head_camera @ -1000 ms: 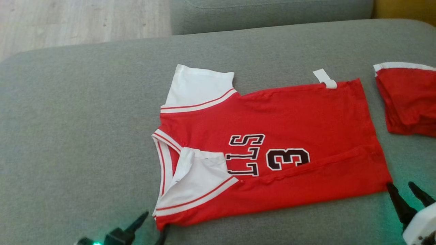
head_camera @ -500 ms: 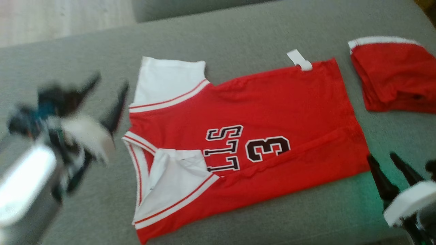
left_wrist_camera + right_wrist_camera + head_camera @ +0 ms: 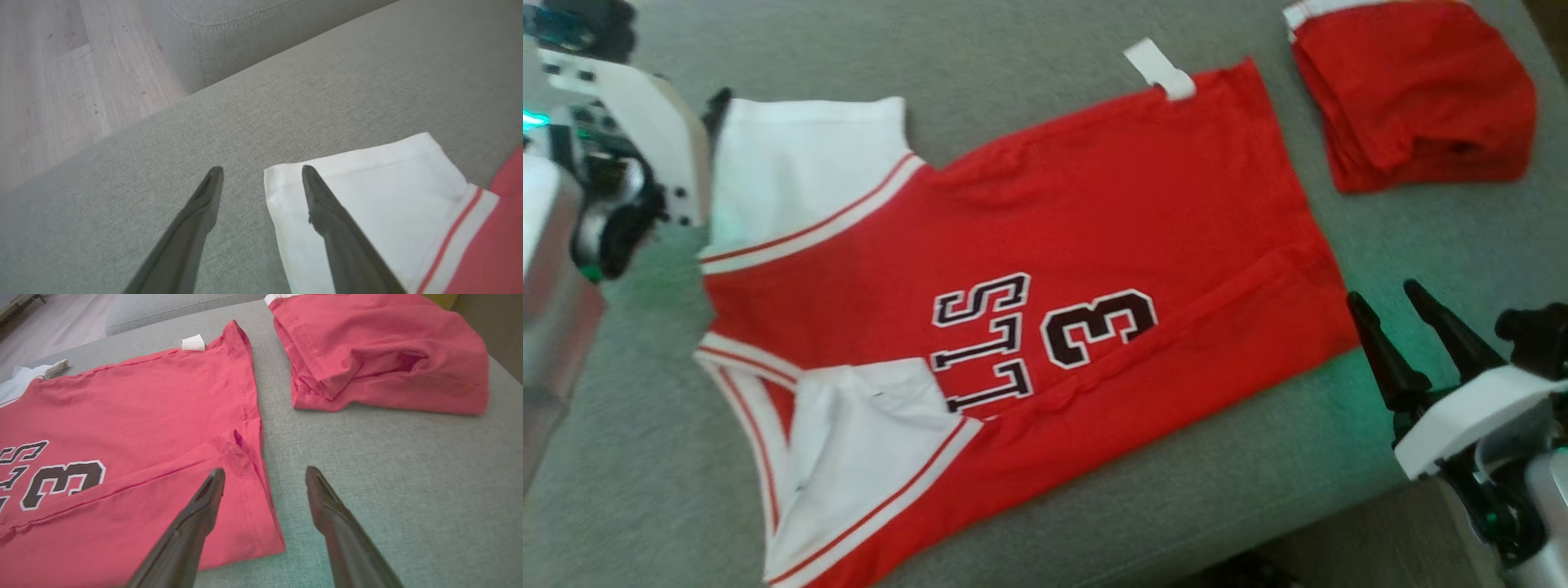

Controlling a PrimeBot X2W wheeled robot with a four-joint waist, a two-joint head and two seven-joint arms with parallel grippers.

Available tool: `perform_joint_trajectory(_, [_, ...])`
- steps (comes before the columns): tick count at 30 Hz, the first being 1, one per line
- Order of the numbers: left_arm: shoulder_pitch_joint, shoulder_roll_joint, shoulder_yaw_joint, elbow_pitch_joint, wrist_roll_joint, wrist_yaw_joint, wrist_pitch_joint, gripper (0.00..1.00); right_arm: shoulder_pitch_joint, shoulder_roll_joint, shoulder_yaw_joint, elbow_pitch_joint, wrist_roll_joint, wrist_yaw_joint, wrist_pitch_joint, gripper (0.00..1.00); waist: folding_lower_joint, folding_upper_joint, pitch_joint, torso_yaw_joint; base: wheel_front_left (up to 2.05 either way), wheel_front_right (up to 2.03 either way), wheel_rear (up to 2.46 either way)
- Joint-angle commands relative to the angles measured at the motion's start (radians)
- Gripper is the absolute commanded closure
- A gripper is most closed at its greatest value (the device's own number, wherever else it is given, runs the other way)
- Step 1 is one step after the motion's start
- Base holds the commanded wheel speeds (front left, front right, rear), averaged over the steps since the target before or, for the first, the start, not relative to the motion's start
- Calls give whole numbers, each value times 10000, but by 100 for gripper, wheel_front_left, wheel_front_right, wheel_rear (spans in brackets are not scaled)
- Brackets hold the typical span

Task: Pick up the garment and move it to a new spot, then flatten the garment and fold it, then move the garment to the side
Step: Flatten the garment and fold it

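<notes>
The garment (image 3: 1054,212) is a red jersey with white sleeves and dark lettering. It lies spread on a grey cushion (image 3: 1013,49), with its near edge folded over. My left gripper (image 3: 261,171) is open and empty at the far white sleeve (image 3: 380,188). One finger is over the sleeve's corner, the other over bare cushion. In the head view its white wrist housing hides most of it; a dark fingertip (image 3: 719,102) shows beside the sleeve. My right gripper (image 3: 1380,292) is open and empty at the garment's near hem corner (image 3: 249,465), which its fingers straddle.
A second red garment (image 3: 1413,90) lies folded on the cushion to the right of the jersey's hem. The cushion's near edge (image 3: 1258,523) drops off beside my right arm. Wooden floor (image 3: 53,81) and another grey cushion (image 3: 245,36) lie beyond the left gripper.
The head camera has moved, shifting the whole picture. My left gripper has travelled from the jersey's near sleeve up to its far sleeve. The right gripper stays by the hem corner. Both stay open.
</notes>
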State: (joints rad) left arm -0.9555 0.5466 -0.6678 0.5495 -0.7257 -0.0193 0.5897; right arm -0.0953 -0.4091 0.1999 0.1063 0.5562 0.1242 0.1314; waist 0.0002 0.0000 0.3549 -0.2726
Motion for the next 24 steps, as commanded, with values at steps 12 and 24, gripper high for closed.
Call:
perform_joint_trajectory(12, [-961,510,114,2126,306,-417,-148,22,-282,-368,326,52,262,65,-447,0,-2,0,681,-917,0,0,0])
perform_joint_trajectory(24, [-1366,2,-150,1947,329,-889,-1188,100,-1110,-692,183,-467,691,65,-136,0,-2,0,423,-324,0,0,0])
